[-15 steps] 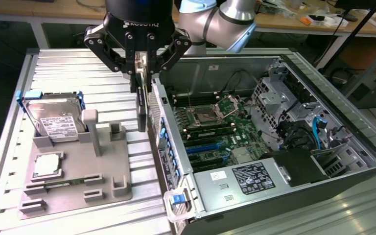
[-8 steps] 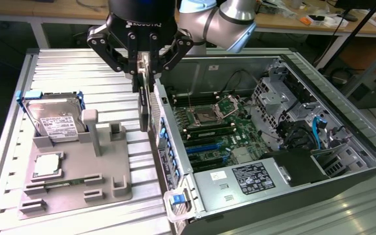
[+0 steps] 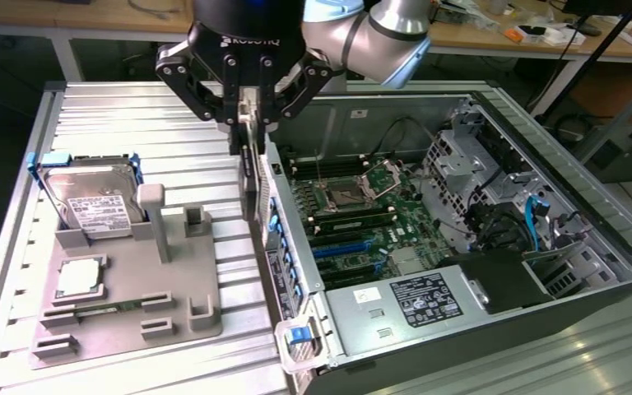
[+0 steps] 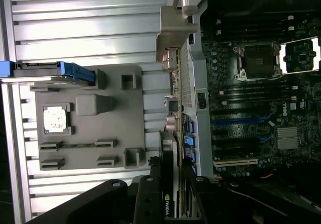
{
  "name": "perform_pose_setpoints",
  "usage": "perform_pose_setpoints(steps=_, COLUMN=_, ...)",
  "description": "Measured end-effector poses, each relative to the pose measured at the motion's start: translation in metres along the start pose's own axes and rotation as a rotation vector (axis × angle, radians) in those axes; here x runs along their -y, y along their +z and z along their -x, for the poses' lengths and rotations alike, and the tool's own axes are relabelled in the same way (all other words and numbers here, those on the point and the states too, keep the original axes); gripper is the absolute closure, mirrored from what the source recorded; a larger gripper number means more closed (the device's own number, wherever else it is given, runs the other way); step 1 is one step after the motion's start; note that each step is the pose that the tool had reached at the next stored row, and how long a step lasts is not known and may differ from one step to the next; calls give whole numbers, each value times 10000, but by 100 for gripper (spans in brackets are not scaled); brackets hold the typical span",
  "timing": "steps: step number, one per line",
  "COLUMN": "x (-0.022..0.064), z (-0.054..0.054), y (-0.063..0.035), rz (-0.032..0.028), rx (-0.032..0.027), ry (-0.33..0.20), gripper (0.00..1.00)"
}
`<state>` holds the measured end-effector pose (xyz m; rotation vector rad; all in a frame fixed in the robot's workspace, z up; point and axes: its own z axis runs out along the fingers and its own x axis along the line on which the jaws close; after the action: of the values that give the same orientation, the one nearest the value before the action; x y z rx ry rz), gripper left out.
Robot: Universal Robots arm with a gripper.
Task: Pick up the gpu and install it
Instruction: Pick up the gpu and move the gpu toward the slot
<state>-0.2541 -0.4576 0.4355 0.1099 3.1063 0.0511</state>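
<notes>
The hand (image 3: pixel 248 122) grips the gpu (image 3: pixel 253 177), which hangs edge-on beneath it.

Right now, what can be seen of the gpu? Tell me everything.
The gpu is a thin flat card seen edge-on, dark, with a small green logo near the grip and silver metal toward its far end. It hangs upright, clamped between the fingers of the gripper, beside the rear wall of the open computer case and next to the grey fixture. It is not in a motherboard slot.
</notes>
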Motion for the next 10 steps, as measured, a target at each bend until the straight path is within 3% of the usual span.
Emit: perform_pose_setpoints(steps=10, x=-5, z=70, y=3, rz=0, rx=0, ry=0, gripper=73)
